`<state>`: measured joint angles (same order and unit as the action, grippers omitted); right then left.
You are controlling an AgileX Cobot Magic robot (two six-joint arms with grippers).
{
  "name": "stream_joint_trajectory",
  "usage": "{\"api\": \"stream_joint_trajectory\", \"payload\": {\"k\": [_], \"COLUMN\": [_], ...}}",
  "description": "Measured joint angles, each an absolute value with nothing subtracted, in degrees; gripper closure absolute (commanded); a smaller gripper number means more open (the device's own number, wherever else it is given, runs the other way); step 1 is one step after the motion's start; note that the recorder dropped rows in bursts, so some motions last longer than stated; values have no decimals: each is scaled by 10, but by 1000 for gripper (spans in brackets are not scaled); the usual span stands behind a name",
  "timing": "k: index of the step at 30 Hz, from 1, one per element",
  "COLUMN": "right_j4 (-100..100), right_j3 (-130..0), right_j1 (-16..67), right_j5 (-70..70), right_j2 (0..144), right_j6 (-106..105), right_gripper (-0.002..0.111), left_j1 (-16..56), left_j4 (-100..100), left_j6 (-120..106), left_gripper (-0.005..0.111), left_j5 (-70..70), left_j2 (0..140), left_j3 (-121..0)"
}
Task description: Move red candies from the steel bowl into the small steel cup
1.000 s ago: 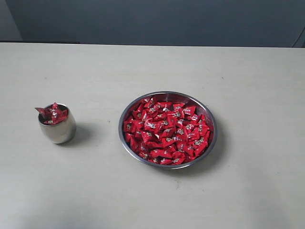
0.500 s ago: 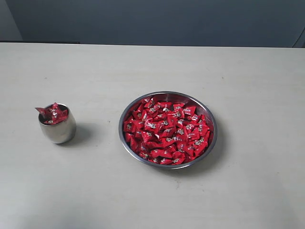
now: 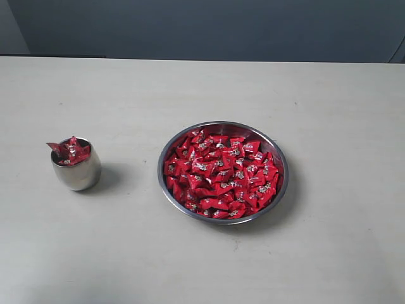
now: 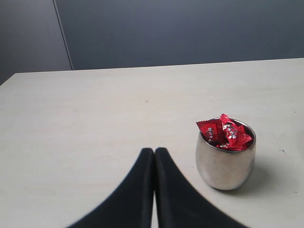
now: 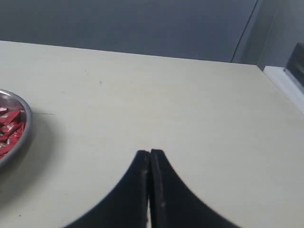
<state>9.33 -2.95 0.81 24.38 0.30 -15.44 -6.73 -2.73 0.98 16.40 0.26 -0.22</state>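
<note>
The candies [image 3: 221, 176] are mostly heaped in the bowl [image 3: 160, 166], which sits right of the table's middle. A few are already in the cup [image 3: 77, 172], well apart to the bowl's left, with wrappers poking above its rim. Neither arm shows in the exterior view, so I'd guess we're done with the picks and there's no other grab from the bowl to come. The left gripper [image 4: 154, 151] has its jaws pressed together with nothing in them and sits back from the cup. The right gripper [image 5: 150, 153] is the same, closed up and empty, with just a slice of the bowl's rim in its view. To do this well, I'd spread the jaws before coming down and aim for one candy riding high on the pile, not digging in. Pinch the fat middle of the wrapper, since the twisted ends look slippery. Then let go right over the cup's mouth, because it's narrow and already stacked, so a sloppy drop probably rolls off. I'd also stay clear of the cup's sides, since that rounded shape looks easy to knock over. The table [image 3: 190, 88] is a pale, matte off-white top with a few faint specks, and only the bowl and cup are on it. Behind it is a plain dark grey-blue wall [image 3: 202, 25], and the light is even.
</note>
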Motion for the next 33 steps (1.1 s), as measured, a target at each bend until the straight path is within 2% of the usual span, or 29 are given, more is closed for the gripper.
{"api": "stream_joint_trajectory", "payload": {"k": [33], "right_j4": [64], "right_j3": [-2], "right_j1": [8], "right_j5": [217], "right_j2": [3], "right_j6": [-124], "right_gripper": [109], "left_j1": [-67], "left_j4": [-27], "left_j6": [10], "left_gripper": [106], "left_j5": [164], "left_j2": [3], "left_j3": [-2]}}
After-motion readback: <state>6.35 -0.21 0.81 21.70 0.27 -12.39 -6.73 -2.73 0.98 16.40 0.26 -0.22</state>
